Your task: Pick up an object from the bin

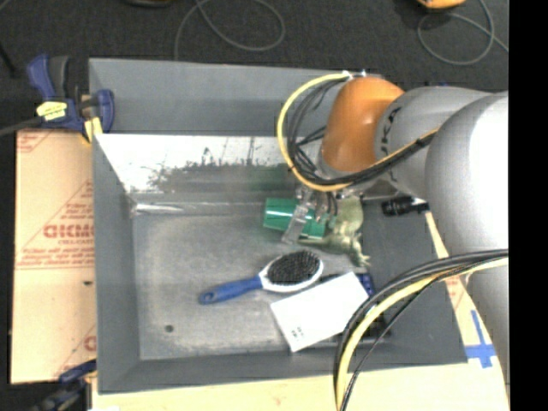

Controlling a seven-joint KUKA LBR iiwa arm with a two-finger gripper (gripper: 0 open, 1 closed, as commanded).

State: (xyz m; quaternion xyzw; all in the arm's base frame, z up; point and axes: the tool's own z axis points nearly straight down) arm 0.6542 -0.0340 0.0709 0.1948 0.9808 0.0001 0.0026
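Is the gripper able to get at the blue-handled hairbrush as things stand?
Probably yes: the hairbrush lies uncovered on the bin floor, handle free. The gripper sits by the green cylinder just beyond; the white card only borders the brush head.

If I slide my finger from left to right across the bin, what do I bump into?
blue brush handle → green cylinder → gripper
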